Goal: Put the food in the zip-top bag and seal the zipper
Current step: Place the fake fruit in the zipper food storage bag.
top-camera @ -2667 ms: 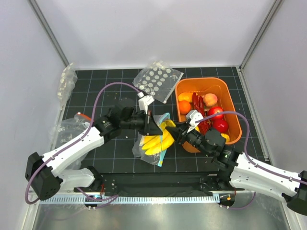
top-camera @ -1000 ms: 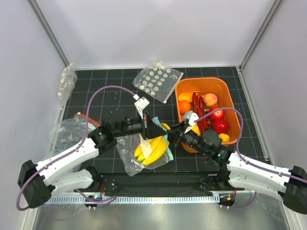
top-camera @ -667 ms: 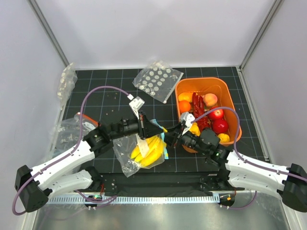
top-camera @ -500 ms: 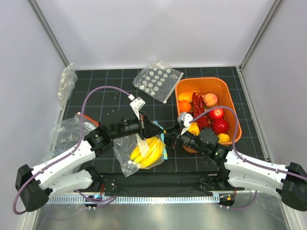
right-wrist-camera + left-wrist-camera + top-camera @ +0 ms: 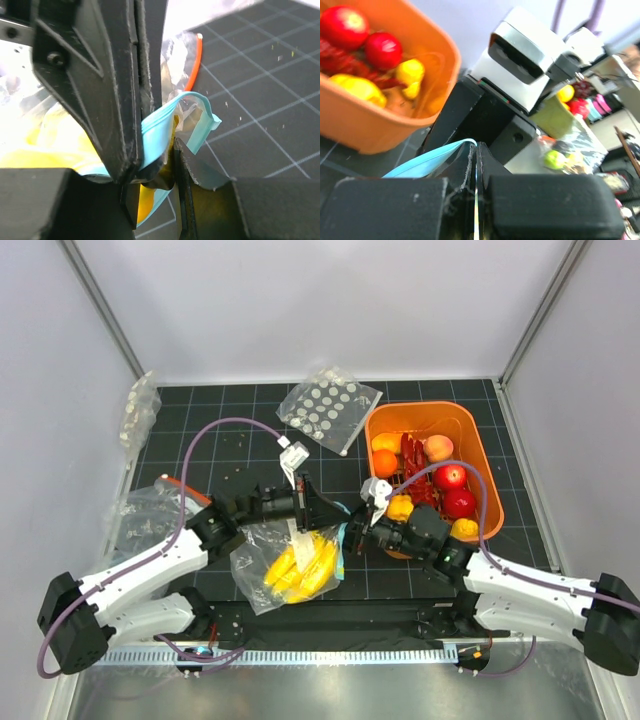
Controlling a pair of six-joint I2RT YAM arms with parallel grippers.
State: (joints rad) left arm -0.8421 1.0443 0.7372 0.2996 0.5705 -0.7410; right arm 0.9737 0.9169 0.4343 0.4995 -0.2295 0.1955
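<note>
From up top, the work surface is a black mat (image 5: 230,430) with a pale grid, boxed in by plain white walls (image 5: 320,300) and slanted metal posts (image 5: 103,310). An orange tub (image 5: 420,415) sits right of centre with red apples (image 5: 452,490) and a small orange (image 5: 384,462) in it. A dotted bag (image 5: 328,408) lies behind, and crumpled clear bags (image 5: 140,510) are off to the left. The zip-top bag (image 5: 255,560) is near the front middle with the banana bunch (image 5: 298,568) inside. The left gripper (image 5: 322,512) and right gripper (image 5: 352,533) meet nose to nose at its right edge.

Left wrist cam: its fingers are pressed tight together, and the teal zipper (image 5: 427,160) curls out from between them with the tub wall just beyond. The room behind is a blur of clutter.

Right wrist cam: its jaws are drawn close with the zipper running down between them, and it's gripping the banana stem right beside the left gripper's clamped fingers (image 5: 115,90). The grid mat and an orange-red strip (image 5: 192,65) show behind.
</note>
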